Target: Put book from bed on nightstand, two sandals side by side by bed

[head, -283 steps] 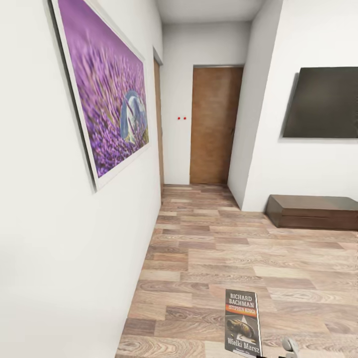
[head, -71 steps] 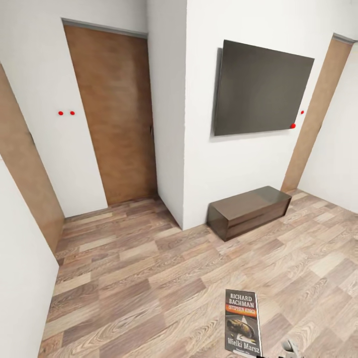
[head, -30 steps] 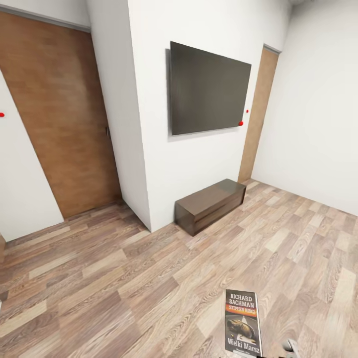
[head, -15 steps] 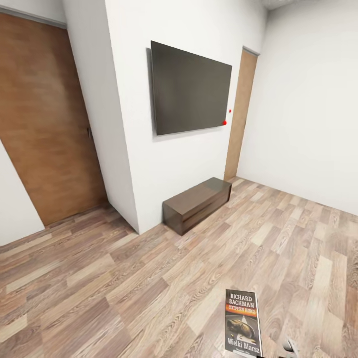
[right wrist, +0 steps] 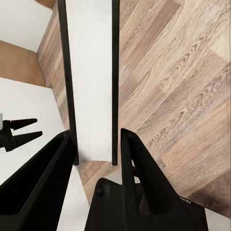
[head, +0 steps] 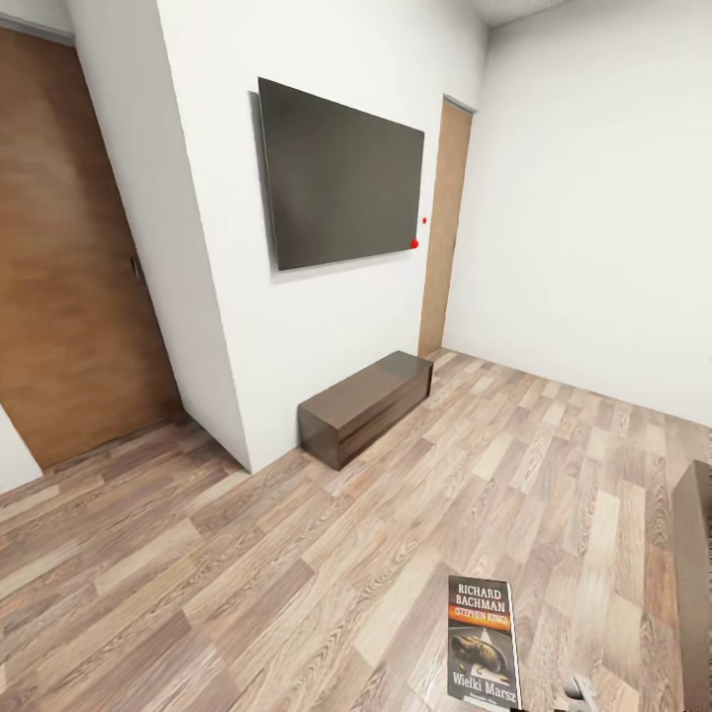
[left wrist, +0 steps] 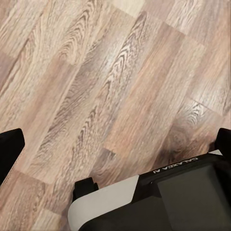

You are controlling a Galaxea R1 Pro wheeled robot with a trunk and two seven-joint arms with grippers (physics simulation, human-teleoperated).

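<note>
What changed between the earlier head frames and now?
The camera turned right with the robot: the purple picture left the frame, the TV and bench slid leftward, and a dark furniture edge entered at right. The furniture itself did not move. Unchanged: the book stays upright at the same spot in the head view, pinched between the right gripper fingers. The left gripper holds nothing.

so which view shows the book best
The head view: the book stands upright, cover and title readable. The right wrist view shows it edge-on, white pages between dark covers, clamped in the right gripper. The left wrist view looks down at floor.
</note>
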